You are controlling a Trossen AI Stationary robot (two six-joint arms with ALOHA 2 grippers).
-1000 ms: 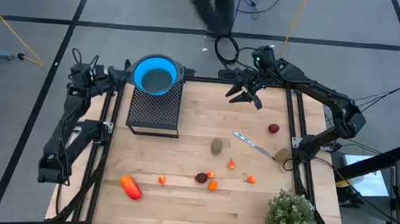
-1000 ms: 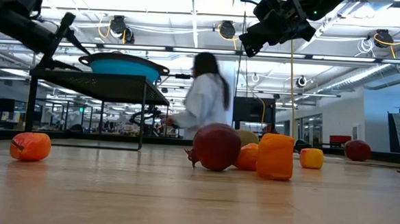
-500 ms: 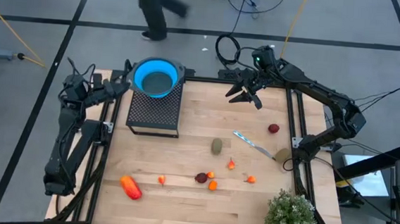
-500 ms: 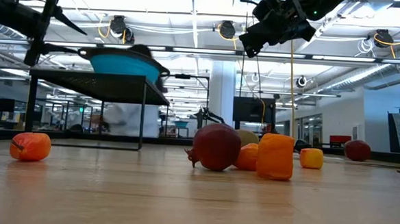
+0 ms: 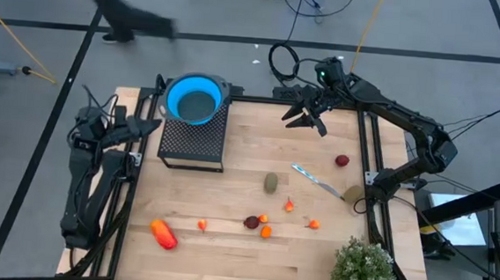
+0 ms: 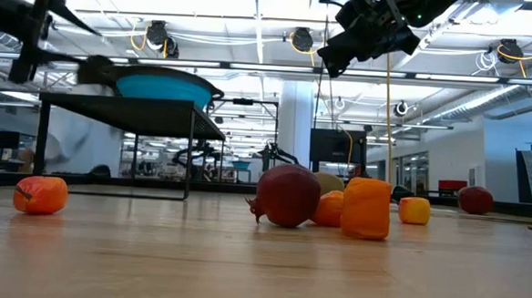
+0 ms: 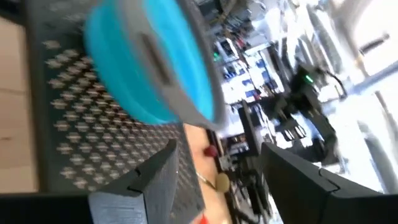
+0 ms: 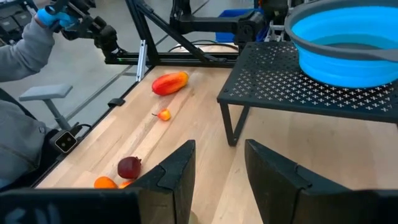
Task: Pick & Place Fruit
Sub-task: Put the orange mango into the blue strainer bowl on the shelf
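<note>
Nothing's been picked yet: all the fruit [image 5: 269, 183] lies on the table [image 5: 241, 263], bowl [image 5: 193, 96] empty, both claws [image 5: 307, 116] [image 5: 145, 126] spread and holding nothing.

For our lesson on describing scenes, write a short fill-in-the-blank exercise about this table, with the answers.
1. The round blue bowl sits on a black perforated metal ____.
2. The long red-orange toy fruit lies nearest the ____ arm.
3. The bushy green potted plant stands on the ____ table's corner.

Answers: stand; left; wooden
</note>
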